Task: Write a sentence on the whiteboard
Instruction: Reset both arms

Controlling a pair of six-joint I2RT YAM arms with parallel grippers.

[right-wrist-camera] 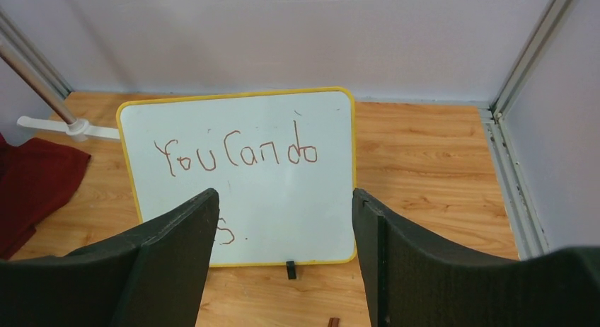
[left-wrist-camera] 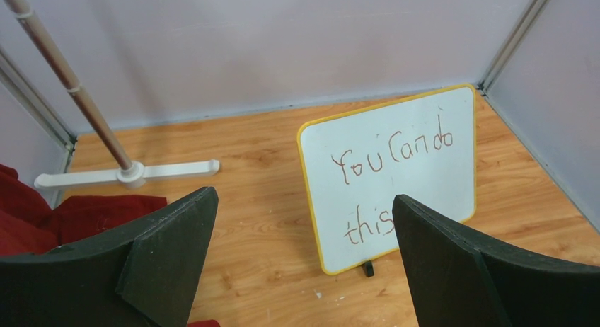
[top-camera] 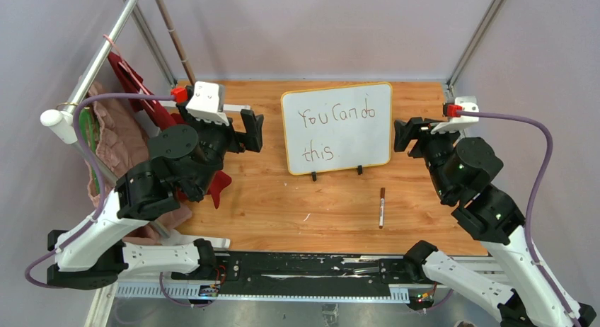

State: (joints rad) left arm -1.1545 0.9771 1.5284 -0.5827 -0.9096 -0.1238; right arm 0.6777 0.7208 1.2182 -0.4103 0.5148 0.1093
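Observation:
The whiteboard (top-camera: 347, 139) with its yellow-orange rim stands on two black clip feet at the middle back of the wooden table. The sentence (top-camera: 332, 125) "You Can do this." is on it in two reddish-brown lines. The board also shows in the left wrist view (left-wrist-camera: 417, 192) and the right wrist view (right-wrist-camera: 283, 199). A brown marker (top-camera: 382, 207) lies on the table in front of the board; its tip shows in the right wrist view (right-wrist-camera: 332, 322). My left gripper (top-camera: 252, 131) is open and empty, left of the board. My right gripper (top-camera: 402, 134) is open and empty, right of the board.
A white stand with a pole (top-camera: 170, 37) and its base (left-wrist-camera: 127, 175) is at the back left. Red cloth (top-camera: 134, 86) and pinkish cloth (top-camera: 117, 139) hang and lie at the left. Metal frame posts (top-camera: 481, 33) and grey walls enclose the table.

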